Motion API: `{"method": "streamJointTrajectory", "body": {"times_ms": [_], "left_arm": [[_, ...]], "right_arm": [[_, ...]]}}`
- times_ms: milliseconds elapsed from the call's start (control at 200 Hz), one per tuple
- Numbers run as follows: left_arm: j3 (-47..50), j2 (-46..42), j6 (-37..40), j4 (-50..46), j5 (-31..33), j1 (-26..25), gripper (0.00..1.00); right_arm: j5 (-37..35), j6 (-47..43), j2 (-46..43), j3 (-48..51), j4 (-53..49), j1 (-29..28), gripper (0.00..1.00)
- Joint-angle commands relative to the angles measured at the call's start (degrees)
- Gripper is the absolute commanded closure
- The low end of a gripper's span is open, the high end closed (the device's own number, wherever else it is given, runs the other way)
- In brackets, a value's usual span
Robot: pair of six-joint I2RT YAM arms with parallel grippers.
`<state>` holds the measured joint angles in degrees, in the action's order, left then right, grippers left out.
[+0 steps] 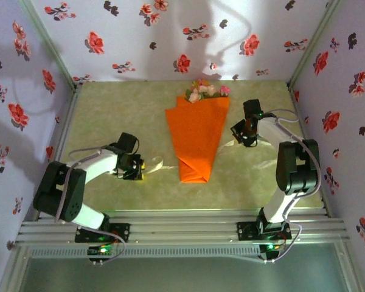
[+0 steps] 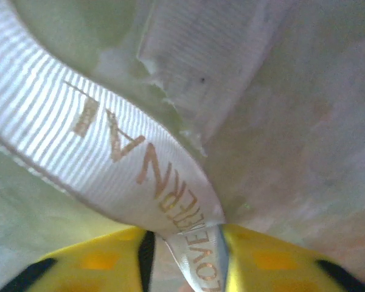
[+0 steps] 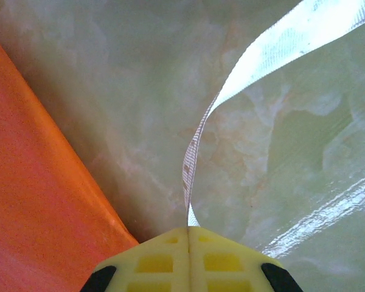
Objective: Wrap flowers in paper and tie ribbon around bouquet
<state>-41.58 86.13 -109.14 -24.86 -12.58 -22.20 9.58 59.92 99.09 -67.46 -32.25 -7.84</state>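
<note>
Bouquet (image 1: 196,143) lies flat mid-worktop (image 1: 109,115), with its long axis running near to far. The wide end with the flowers (image 1: 205,91) points at the back wall, and the narrow folded tip points toward the arm bases. Orange paper (image 3: 36,182) is closed around the stems. Ribbon (image 2: 109,140), pale with gold lettering, trails out on both sides of the cone. Left tool (image 2: 185,255), left of the tip, is closing on the ribbon. Right tool (image 3: 188,234), just right of the cone, is clamped on another stretch, which rises edge-on.
</note>
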Motion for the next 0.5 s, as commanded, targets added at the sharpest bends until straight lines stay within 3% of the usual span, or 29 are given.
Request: {"method": "streamJointTrajectory", "body": {"times_ms": [0, 40, 170, 300, 495], "left_arm": [[-2.3, 6.0, 0.6, 10.3, 1.3, 1.0, 0.89], [-2.6, 7.0, 1.3, 12.6, 1.1, 1.8, 1.0], [-8.0, 13.8, 9.7, 23.2, -2.8, 7.2, 1.0], [-18.1, 22.5, 15.7, 24.9, -9.5, 11.2, 1.0], [-31.1, 26.4, 19.5, 21.1, -9.9, 13.9, 1.0]], "right_arm": [[-2.2, -2.5, -2.7, -1.3, -2.6, 1.3, 1.0], [-2.6, -3.2, -2.5, -1.5, -2.7, 1.9, 1.0], [-1.4, -5.7, 1.1, -4.1, -1.4, 4.0, 1.0], [-1.3, -9.1, 7.2, -10.2, -2.0, 4.6, 1.0], [-1.9, -8.3, 11.5, -16.8, -1.6, 6.3, 1.0]]}}
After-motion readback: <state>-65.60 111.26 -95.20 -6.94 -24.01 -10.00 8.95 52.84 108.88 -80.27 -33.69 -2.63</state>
